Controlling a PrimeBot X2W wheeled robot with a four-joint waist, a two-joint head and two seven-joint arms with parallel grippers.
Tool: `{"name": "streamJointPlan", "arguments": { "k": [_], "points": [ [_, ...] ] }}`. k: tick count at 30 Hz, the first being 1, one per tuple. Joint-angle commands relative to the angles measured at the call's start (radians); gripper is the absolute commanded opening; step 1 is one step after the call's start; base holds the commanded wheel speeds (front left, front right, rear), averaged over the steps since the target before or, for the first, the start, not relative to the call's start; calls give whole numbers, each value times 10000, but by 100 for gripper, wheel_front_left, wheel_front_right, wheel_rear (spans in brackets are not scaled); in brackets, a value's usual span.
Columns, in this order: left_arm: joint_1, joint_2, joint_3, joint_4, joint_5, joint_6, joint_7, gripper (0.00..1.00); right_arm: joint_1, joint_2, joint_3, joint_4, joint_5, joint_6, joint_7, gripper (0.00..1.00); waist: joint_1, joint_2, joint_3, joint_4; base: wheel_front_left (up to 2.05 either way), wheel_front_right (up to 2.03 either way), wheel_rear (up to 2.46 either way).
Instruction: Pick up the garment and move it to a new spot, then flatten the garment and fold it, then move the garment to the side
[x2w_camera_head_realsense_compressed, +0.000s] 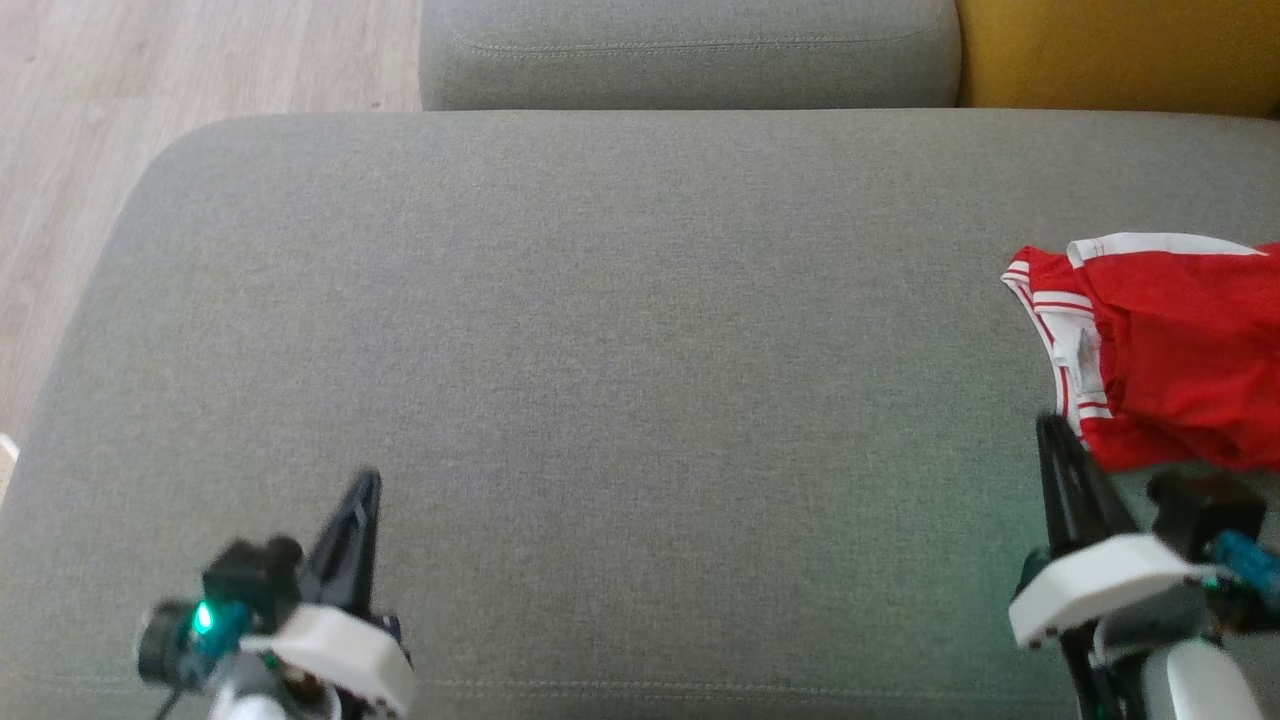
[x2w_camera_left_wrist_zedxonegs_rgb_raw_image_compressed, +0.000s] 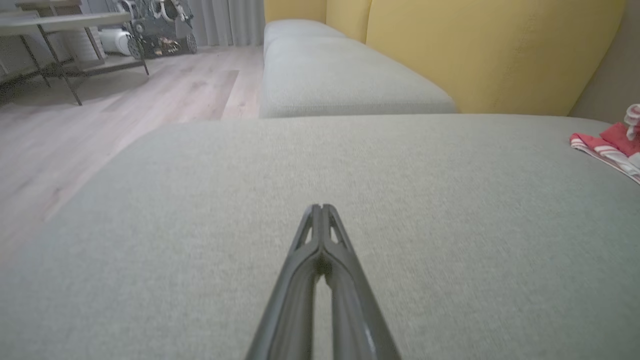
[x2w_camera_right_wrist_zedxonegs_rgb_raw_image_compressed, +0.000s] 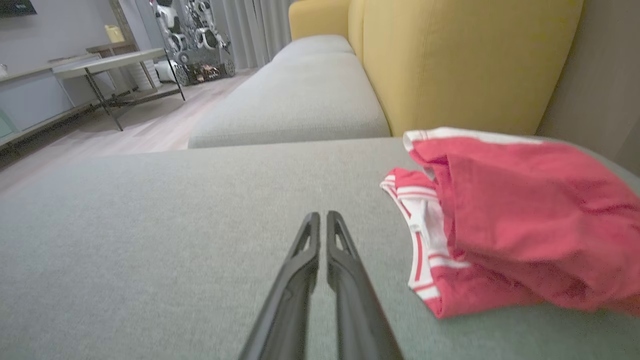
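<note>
The garment (x2w_camera_head_realsense_compressed: 1170, 350) is a red piece with white striped trim, lying crumpled at the far right of the grey sofa seat (x2w_camera_head_realsense_compressed: 640, 300). It also lies at the right edge of the left wrist view (x2w_camera_left_wrist_zedxonegs_rgb_raw_image_compressed: 607, 147) and fills the right half of the right wrist view (x2w_camera_right_wrist_zedxonegs_rgb_raw_image_compressed: 510, 225). My right gripper (x2w_camera_head_realsense_compressed: 1048, 420) sits just left of the garment's near corner, with its fingers (x2w_camera_right_wrist_zedxonegs_rgb_raw_image_compressed: 322, 215) nearly together and nothing between them. At the lower left my left gripper (x2w_camera_head_realsense_compressed: 365, 480) is shut over bare cushion (x2w_camera_left_wrist_zedxonegs_rgb_raw_image_compressed: 320, 206), far from the garment.
A second grey cushion (x2w_camera_head_realsense_compressed: 690, 50) adjoins the far edge, with a yellow backrest (x2w_camera_head_realsense_compressed: 1110, 50) to its right. Wooden floor (x2w_camera_head_realsense_compressed: 60, 150) lies off the seat's left side. A metal-legged table (x2w_camera_left_wrist_zedxonegs_rgb_raw_image_compressed: 50, 22) and equipment stand across the room.
</note>
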Motion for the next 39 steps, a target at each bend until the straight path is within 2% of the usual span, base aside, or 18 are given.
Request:
{"name": "streamJointPlan", "arguments": {
  "k": [1, 39],
  "points": [
    [-62, -3, 105, -98, -201, -39, 39, 0, -93, -3, -30, -53, 230, 0, 25, 0, 0, 0, -5, -9, 0, 0, 0],
    [-319, -718, 1473, 207, -3969, -845, 956, 0, -407, -21, -170, 424, 4629, -3, 215, 0, 0, 0, -93, -160, 0, 0, 0]
  ]
}}
